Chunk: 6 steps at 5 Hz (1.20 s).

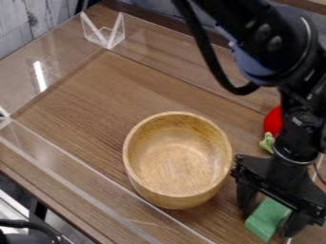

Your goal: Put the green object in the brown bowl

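Green object [266,219] on table right of brown bowl [178,159], bowl empty. Our gripper [273,211] spread wide, straddling it, nothing pinched. We judge grasp, lift, drop all left.

one high, close view over table [90,105]

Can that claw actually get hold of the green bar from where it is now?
Probably yes: the gripper hangs open over the green bar, a finger on each side, the bar between them.
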Available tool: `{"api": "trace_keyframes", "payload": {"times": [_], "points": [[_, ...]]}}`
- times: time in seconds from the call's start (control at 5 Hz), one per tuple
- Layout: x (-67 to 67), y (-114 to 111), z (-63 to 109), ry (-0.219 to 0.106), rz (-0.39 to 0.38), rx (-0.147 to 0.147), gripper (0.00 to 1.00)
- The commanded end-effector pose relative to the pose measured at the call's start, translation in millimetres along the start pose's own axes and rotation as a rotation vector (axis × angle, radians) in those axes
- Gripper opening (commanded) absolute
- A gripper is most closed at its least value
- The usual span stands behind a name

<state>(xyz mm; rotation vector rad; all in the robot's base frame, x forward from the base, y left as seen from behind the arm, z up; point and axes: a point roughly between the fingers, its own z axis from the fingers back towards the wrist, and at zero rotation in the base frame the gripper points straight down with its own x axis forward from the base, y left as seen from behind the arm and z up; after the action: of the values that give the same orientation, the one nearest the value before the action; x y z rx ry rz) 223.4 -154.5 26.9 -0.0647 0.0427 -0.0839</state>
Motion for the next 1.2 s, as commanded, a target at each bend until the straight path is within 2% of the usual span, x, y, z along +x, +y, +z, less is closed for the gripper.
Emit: {"api": "trace_keyframes", "payload": {"times": [0.0,0.2,0.4,0.6,0.8,1.0], "points": [[2.0,-7,14.1,-0.056,-0.008,-0.022,1.00],[6.7,1,17.3,-0.057,0.023,-0.020,0.00],[9.2,10,33.3,-0.077,0.055,-0.014,0.00],[0.3,16,60.5,-0.124,0.035,-0.006,0.00],[-12.3,37,69.2,-0.129,0.045,0.010,0.00],[-17.2,57,63.4,-0.120,0.062,0.015,0.00]]}}
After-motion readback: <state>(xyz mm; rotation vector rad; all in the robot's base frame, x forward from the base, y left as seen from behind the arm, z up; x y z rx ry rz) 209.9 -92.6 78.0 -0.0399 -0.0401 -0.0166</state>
